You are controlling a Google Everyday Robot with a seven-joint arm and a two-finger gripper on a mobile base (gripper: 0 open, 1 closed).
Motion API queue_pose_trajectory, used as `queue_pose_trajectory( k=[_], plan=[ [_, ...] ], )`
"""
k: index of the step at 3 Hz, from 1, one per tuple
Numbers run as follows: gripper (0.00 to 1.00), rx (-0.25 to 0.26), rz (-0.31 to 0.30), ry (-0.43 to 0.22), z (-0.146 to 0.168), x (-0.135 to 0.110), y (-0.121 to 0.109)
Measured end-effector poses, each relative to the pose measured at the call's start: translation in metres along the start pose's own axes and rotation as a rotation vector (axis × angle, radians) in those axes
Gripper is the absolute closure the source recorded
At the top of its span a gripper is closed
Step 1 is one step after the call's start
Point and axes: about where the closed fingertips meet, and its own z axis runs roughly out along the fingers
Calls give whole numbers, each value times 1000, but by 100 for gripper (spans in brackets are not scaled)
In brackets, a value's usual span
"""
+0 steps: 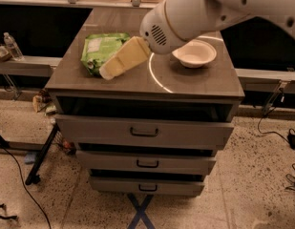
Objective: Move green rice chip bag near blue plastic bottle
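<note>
The green rice chip bag (100, 48), light green with a whitish label patch, lies flat on the left part of the grey cabinet top (137, 82). My gripper (109, 72), a pale yellow wedge on the big white arm (194, 11), reaches down from the upper right. Its tip sits at the bag's front right edge, overlapping it in the view. I cannot tell whether it touches the bag. The blue plastic bottle is out of view, perhaps behind the arm.
A white bowl (194, 53) stands on the right part of the top. A small clear water bottle (12, 46) stands on a low shelf at the far left. Below the top are three drawers (144, 131). Cables lie on the floor.
</note>
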Motion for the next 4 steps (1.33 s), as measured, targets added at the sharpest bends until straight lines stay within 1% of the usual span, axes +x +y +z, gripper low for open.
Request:
queue_pose_trajectory(
  k=[1,2,3,4],
  plan=[
    [0,6,67,-31,49,15,-17],
    [0,20,130,-77,89,37,-30],
    [0,90,142,-166,115,39,-58],
    [0,200,131,-260,121,25,-94]
  ],
)
